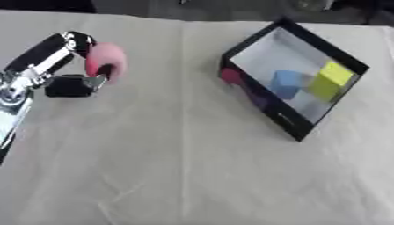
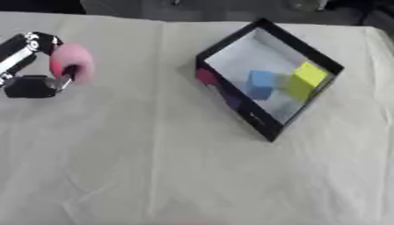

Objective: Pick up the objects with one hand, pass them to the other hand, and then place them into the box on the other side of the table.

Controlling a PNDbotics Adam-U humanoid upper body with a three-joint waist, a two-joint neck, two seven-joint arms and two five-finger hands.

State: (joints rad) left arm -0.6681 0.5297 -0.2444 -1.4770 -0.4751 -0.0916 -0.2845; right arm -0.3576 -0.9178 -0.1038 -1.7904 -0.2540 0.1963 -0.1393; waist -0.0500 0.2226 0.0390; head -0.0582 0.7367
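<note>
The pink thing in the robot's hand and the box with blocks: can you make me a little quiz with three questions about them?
1. True or false: the left hand holds the pink object.
2. Which colours are the two blocks inside the box? A) blue and yellow B) green and orange C) white and brown
3. Fill in: the box sits on the table's ____ side, seen from the robot.

Key:
1. True; fingers curl round it.
2. A: a blue block and a yellow block.
3. Right.
</note>
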